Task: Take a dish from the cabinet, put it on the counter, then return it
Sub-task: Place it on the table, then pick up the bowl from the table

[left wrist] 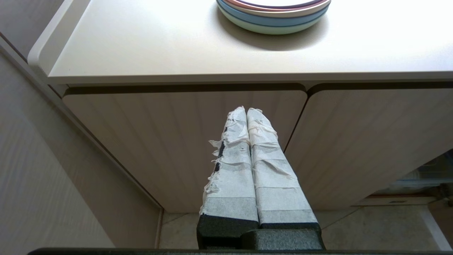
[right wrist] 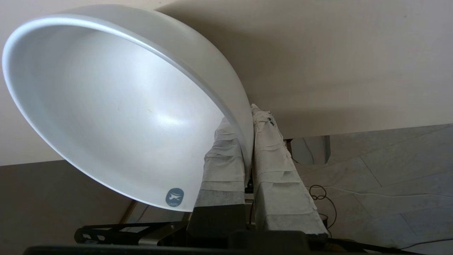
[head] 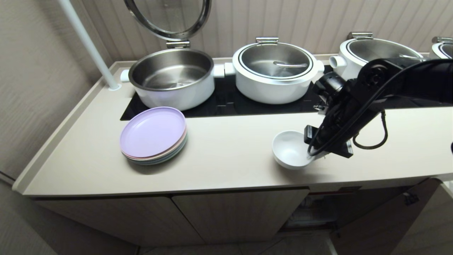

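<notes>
White dish pinched at rim by right gripper, right of plates | risk: thin rim slipped, dish dropped onto bench | left gripper pressed together, parked before cabinet

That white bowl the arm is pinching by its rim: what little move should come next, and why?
Probably lower or level it a touch. The right gripper is shut on the bowl, one finger inside the rim and one outside, above the counter near its front edge. I can't tell whether the bowl rests flat, so letting go seems premature.
</notes>
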### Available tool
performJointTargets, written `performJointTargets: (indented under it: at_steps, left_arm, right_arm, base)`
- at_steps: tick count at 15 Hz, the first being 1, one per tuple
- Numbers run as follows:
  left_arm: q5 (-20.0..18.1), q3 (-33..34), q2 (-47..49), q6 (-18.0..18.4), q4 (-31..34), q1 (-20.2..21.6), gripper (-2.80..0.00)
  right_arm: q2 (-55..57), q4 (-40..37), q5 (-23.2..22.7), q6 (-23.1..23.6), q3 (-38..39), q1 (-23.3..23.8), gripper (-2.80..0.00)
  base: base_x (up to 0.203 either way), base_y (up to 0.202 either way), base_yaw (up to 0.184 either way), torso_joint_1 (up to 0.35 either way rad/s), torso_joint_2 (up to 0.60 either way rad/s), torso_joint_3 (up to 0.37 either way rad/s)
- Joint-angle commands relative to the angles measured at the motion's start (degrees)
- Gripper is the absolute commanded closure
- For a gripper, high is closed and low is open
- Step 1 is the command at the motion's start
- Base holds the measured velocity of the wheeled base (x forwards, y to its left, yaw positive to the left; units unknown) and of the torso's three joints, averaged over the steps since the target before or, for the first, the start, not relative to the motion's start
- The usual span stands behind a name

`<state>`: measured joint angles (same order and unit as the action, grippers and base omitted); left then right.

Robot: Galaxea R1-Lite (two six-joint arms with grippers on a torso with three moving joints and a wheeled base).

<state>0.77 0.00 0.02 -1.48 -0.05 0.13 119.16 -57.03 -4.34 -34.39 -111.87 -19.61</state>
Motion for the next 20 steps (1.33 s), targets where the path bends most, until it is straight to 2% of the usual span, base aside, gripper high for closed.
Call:
performJointTargets:
  at_steps: [1, 2, 11, 12, 15, 20]
  left_arm:
    - [0.0, 0.0, 0.0, 0.0, 0.0, 0.0, 0.0]
    - [0.0, 0.0, 0.0, 0.0, 0.0, 0.0, 0.0]
    - [0.0, 0.0, 0.0, 0.0, 0.0, 0.0, 0.0]
    - [0.0, 0.0, 0.0, 0.0, 0.0, 0.0, 0.0]
    - [0.0, 0.0, 0.0, 0.0, 0.0, 0.0, 0.0]
    - [0.0, 0.0, 0.0, 0.0, 0.0, 0.0, 0.0]
  right_arm:
    - [-0.1, -0.4, 0.2, -0.2, 0.0, 0.0, 0.0]
    - [0.0, -0.4, 0.5, -0.2, 0.0, 0.0, -2.8]
    - [0.2, 0.0, 0.9, -0.1, 0.0, -0.1, -2.8]
    - [0.1, 0.0, 1.7, 0.0, 0.1, -0.1, -2.8]
    - [-0.1, 0.1, 8.1, 0.8, 0.3, -1.2, -2.8]
    - [-2.3, 1.6, 8.3, 1.3, 0.4, -1.5, -2.8]
  base:
    - [0.0, 0.0, 0.0, 0.0, 0.0, 0.0]
    - [0.0, 0.0, 0.0, 0.0, 0.0, 0.0]
    - [0.0, 0.0, 0.0, 0.0, 0.0, 0.0]
    - [0.0, 0.0, 0.0, 0.0, 0.0, 0.0]
    - [0.0, 0.0, 0.0, 0.0, 0.0, 0.0]
    - [0.0, 0.0, 0.0, 0.0, 0.0, 0.0]
